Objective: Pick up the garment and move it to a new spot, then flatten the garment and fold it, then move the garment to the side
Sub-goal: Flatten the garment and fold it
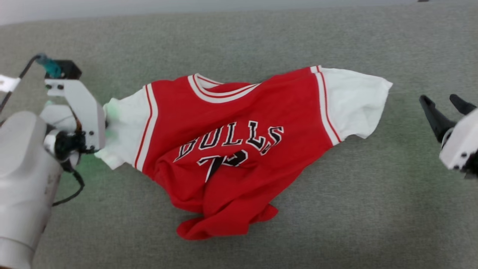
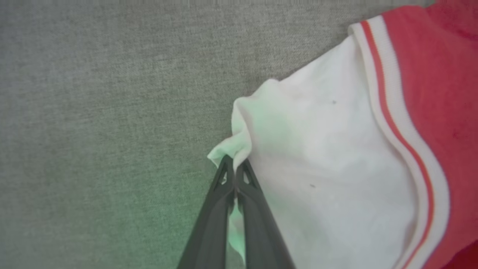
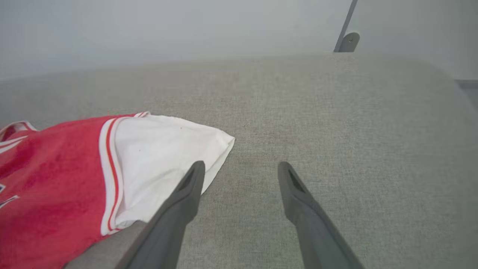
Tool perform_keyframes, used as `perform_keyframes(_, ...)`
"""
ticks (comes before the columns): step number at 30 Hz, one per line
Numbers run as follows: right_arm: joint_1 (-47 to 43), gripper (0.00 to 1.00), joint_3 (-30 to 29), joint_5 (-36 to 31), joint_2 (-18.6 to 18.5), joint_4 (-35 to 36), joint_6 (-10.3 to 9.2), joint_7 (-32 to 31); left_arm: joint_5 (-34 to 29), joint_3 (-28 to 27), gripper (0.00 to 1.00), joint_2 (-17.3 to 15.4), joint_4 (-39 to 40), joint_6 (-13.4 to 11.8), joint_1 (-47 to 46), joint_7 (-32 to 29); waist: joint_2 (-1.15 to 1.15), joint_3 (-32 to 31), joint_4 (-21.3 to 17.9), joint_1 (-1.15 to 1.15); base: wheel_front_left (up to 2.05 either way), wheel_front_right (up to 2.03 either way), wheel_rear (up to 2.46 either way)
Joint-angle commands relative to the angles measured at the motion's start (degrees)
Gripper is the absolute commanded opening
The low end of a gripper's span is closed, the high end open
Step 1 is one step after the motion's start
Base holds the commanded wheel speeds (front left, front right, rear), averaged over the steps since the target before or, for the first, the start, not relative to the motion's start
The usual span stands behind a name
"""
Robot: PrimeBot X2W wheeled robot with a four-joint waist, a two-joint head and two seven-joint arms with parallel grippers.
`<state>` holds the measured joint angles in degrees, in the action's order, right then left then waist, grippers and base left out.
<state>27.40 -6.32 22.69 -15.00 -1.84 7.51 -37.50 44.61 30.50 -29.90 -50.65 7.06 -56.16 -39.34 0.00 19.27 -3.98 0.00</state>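
Bulls jersey (image 1: 239, 149) (red, white short sleeves) lies rumpled on the grey fabric surface (image 1: 261, 37), chest lettering facing up and its hem bunched toward the robot. The left tool (image 2: 234, 166) is clamped together on the outer edge of the white sleeve on that side. The right tool (image 1: 438, 99) stands with fingers spread and nothing between them, near the other sleeve without touching it.

A grey woven fabric surface (image 1: 354, 209) carries the rumpled red-and-white jersey (image 1: 239, 112), chest lettering facing up.
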Motion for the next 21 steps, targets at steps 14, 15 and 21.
perform_keyframes(14, 18.3, 1.00, 2.5, 2.2, -2.0, -26.8, -0.03, -10.3, 0.0, 2.7, 0.00, 3.7, -1.4, 0.3, -4.5, 2.1, 0.00, 4.3, 4.6, 0.00, 0.00, 0.00, 0.00)
perform_keyframes(15, 19.3, 1.00, 2.5, 2.3, -1.8, -28.7, -0.03, -10.4, 0.1, 2.9, 0.00, 3.8, -1.5, 0.4, -4.7, 2.2, 0.00, 4.5, 4.8, 0.00, 0.00, 0.00, 0.00)
perform_keyframes(21, 23.2, 0.00, 3.9, 2.8, -0.2, -39.1, 0.00, -12.0, 0.9, 3.9, 0.00, 4.5, -2.7, 0.3, -5.9, 2.7, 0.00, 5.2, 5.7, 0.00, 0.00, 0.00, 0.00)
